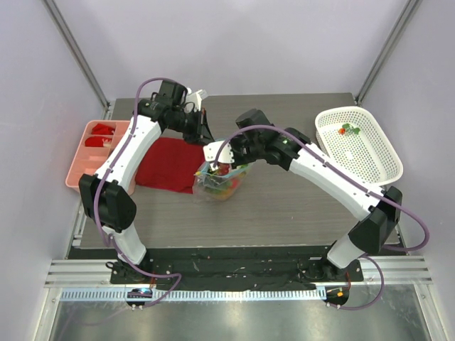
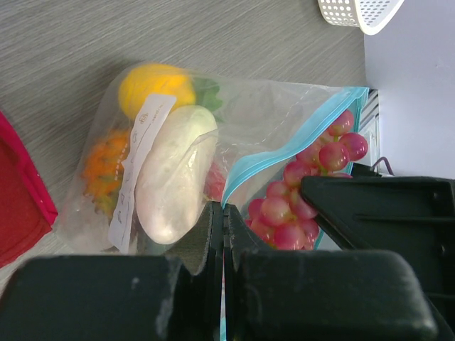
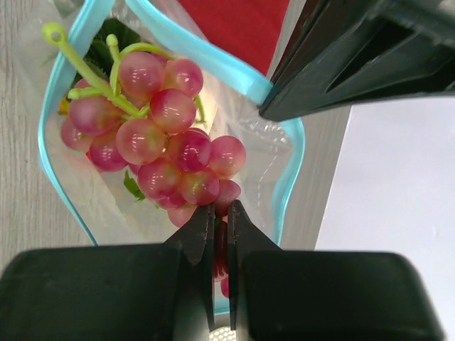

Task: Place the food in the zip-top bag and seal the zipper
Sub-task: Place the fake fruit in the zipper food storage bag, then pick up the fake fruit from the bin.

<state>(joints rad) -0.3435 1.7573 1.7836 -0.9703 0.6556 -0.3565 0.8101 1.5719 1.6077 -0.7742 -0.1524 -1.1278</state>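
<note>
Bag point(image 1: 217, 186), just right of the cloth point(image 1: 165, 165) on the counter point(image 1: 298, 206), looks limp and slippery (best held by its stiffer zipper point(image 2: 284, 145)). Left jaws pinch it there; right jaws pinch grapes point(image 3: 160, 135).

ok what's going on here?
Mid-packing. The left gripper is shut on the rim of the bag at its teal zipper, holding the mouth open. The right gripper pinches a bunch of grapes sitting in that mouth, only partly in. A radish and pineapple are already inside. A few small bits lie in the white basket. Not sealed yet.
</note>
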